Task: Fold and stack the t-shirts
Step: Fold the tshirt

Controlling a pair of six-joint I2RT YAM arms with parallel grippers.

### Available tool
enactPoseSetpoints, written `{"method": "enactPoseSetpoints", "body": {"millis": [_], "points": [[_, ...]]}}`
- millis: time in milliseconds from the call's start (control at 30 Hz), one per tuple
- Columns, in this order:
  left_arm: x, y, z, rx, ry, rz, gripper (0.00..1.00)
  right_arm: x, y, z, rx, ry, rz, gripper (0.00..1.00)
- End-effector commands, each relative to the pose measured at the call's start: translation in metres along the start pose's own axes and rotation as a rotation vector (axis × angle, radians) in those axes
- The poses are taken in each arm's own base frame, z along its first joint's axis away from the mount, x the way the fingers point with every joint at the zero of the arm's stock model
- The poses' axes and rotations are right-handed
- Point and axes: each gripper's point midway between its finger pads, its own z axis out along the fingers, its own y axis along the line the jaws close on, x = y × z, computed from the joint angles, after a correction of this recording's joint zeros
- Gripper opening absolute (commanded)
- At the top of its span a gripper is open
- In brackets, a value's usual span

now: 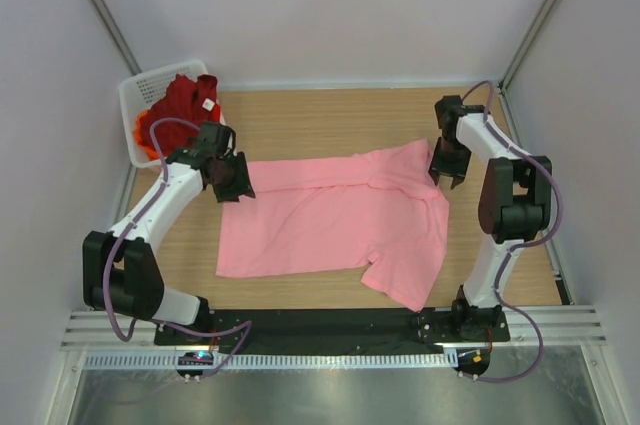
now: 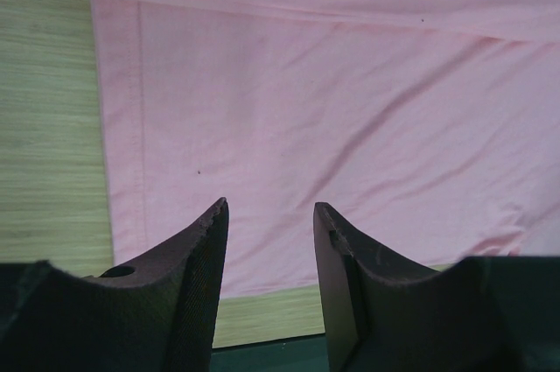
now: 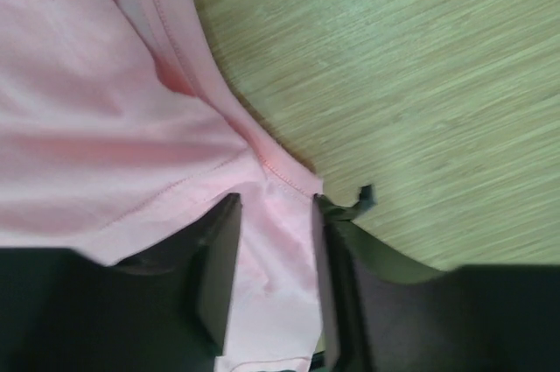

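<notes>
The light pink t-shirt (image 1: 330,220) lies spread on the wooden table, its far edge folded over toward the middle and one sleeve pointing to the near right. My left gripper (image 1: 235,185) hovers over the shirt's far left corner, open and empty (image 2: 269,207), with pink cloth (image 2: 306,109) below it. At the shirt's far right edge, my right gripper (image 1: 445,173) has its jaws apart (image 3: 276,201), with a hemmed fold of pink cloth (image 3: 105,127) lying between them. The dark red t-shirt (image 1: 185,100), white tag showing, is heaped in the basket, with orange cloth (image 1: 145,140) beside it.
A white mesh basket (image 1: 140,95) stands at the far left corner of the table. Bare wood (image 1: 320,120) runs behind the shirt and along both sides. White walls close in the table, and a black rail (image 1: 320,325) marks the near edge.
</notes>
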Motion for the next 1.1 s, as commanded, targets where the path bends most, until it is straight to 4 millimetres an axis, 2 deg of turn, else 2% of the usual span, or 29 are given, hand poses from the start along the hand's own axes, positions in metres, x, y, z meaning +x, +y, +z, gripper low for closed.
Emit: {"method": "enactPoseSetpoints", "body": {"millis": [0,100,200,233,267,300,367,400,467,600,800,1067], "points": [[-0.006,-0.003,-0.007,0.017,-0.035,0.031,0.45,-0.024,0.012,-0.020,0.001,-0.115,-0.055,0.49],[-0.009,-0.002,-0.005,0.004,-0.046,0.033,0.45,-0.010,0.045,-0.045,-0.072,-0.150,-0.154,0.54],[-0.012,0.000,0.001,-0.013,-0.043,0.030,0.45,0.012,0.095,-0.049,-0.231,-0.137,-0.207,0.52],[-0.016,-0.001,0.001,-0.014,-0.050,0.031,0.45,0.018,0.105,-0.047,-0.254,-0.127,-0.202,0.51],[-0.017,-0.001,0.003,-0.016,-0.046,0.033,0.45,0.024,0.114,-0.043,-0.270,-0.112,-0.206,0.48],[-0.017,0.001,0.007,-0.027,-0.034,0.034,0.45,0.026,0.123,-0.036,-0.285,-0.099,-0.199,0.38],[-0.022,0.000,0.010,-0.032,-0.037,0.037,0.45,0.031,0.136,-0.030,-0.321,-0.064,-0.169,0.28],[-0.023,-0.001,0.011,-0.031,-0.033,0.037,0.45,0.033,0.138,-0.027,-0.317,-0.060,-0.169,0.22],[-0.025,-0.002,0.014,-0.030,-0.031,0.034,0.44,0.034,0.142,-0.019,-0.308,-0.054,-0.163,0.17],[-0.023,-0.005,0.018,-0.017,-0.016,0.027,0.44,0.033,0.141,-0.007,-0.277,-0.052,-0.170,0.16],[-0.019,-0.004,0.016,-0.012,-0.017,0.023,0.44,0.019,0.143,0.007,-0.223,-0.076,-0.173,0.25],[-0.015,-0.004,0.013,-0.006,-0.014,0.021,0.44,-0.013,0.150,0.010,-0.180,-0.147,-0.197,0.32]]}}
